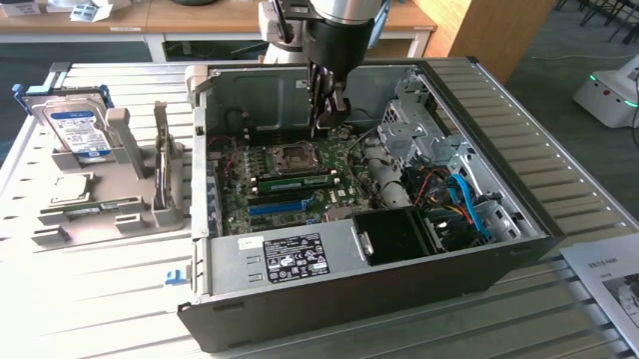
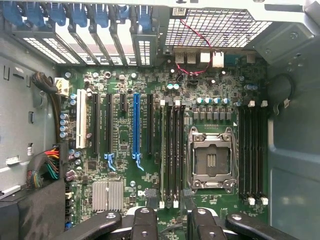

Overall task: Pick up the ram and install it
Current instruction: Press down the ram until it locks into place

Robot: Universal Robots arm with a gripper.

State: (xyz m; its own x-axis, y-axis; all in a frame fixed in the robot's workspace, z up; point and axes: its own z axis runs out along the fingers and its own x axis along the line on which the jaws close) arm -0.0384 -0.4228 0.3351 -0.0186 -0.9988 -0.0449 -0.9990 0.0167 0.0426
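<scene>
Green ram looks parked in the grey holder on the worktop at the exterior view's left, outside the case, well apart from the gripper, whose partly open, empty jaws hang low over the motherboard, so a sloppy swing could clip the bare CPU socket or cables.

Matt metal case, table seemingly ribbed metal.

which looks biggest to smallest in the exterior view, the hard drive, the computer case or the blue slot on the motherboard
1. computer case
2. hard drive
3. blue slot
The gaps are plain, so nearness to the camera does not upset the order.
</scene>
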